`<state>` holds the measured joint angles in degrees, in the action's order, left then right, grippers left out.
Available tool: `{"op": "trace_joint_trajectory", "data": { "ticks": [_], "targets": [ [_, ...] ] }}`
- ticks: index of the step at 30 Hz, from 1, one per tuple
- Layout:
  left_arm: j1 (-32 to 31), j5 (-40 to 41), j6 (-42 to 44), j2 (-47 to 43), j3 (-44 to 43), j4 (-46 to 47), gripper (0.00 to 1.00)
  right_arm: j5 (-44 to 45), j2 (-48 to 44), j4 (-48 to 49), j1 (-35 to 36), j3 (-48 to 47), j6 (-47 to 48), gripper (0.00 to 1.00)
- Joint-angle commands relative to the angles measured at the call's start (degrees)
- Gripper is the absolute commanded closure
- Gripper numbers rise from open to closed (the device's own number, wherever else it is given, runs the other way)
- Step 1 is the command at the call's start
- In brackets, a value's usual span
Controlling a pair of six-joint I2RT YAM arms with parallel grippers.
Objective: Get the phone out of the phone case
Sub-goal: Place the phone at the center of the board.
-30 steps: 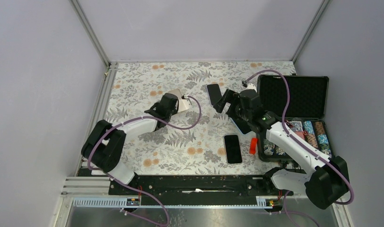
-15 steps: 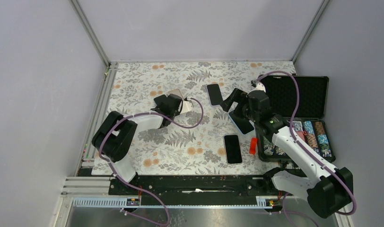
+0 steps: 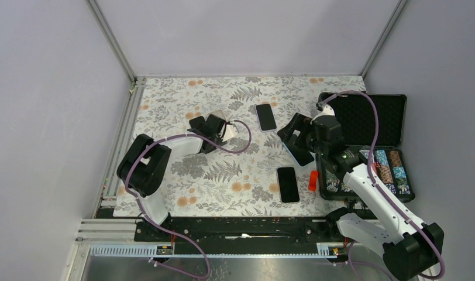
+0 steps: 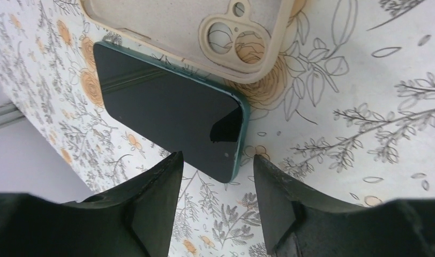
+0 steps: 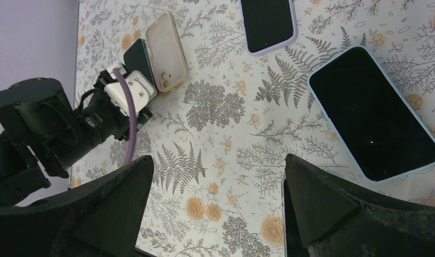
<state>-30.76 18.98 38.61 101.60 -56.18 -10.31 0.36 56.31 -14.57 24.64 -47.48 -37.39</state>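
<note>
The phone [image 4: 170, 123] lies screen up on the counter [image 3: 165, 99], out of its shell. The cream case [image 4: 194, 27] lies close beside it, one long edge running along the phone's side. Both sit at the left of the floral cloth, right in front of the left claw [image 4: 215, 160].

The left claw's jaws stand apart with nothing between them, and the phone's near corner shows just beyond the gap. The right claw [image 5: 218, 160] hangs wide open and empty over the middle of the counter, well apart from the pair.

The phone looks like a stiff, flat slab with a dark green rim. Its glass face is probably slick and liable to crack, so the two long edges look the safest place to pinch. It likely weighs far more than the case. The case looks light and somewhat pliable, with a raised ring around the camera cut-out, and a nudge would probably slide it.

No brand, label or lettering can be read on the phone or the case. The screen is dark.
</note>
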Motion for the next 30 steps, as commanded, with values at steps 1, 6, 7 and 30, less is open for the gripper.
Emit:
{"op": "trace_joint_trajectory", "data": {
  "ticks": [1,6,7,30],
  "targets": [
    [0.2,-4.6,-3.9,-5.2,-1.4,-3.3,0.44,-2.3,-1.0,-3.2,-0.3,1.0,2.8,0.0],
    [0.2,-9.5,-11.1,-13.6,-1.2,-3.7,0.29,-2.2,-2.6,-5.1,-0.4,3.1,3.7,0.0],
    [0.1,-10.9,-13.6,-15.8,-0.8,-2.9,0.26,-1.9,-3.0,-5.8,-0.4,3.4,3.7,0.0],
    [0.1,-14.9,-60.3,-45.2,19.8,20.9,0.01,-4.7,5.6,-1.2,-0.4,17.5,7.7,0.0]
  ]
}}
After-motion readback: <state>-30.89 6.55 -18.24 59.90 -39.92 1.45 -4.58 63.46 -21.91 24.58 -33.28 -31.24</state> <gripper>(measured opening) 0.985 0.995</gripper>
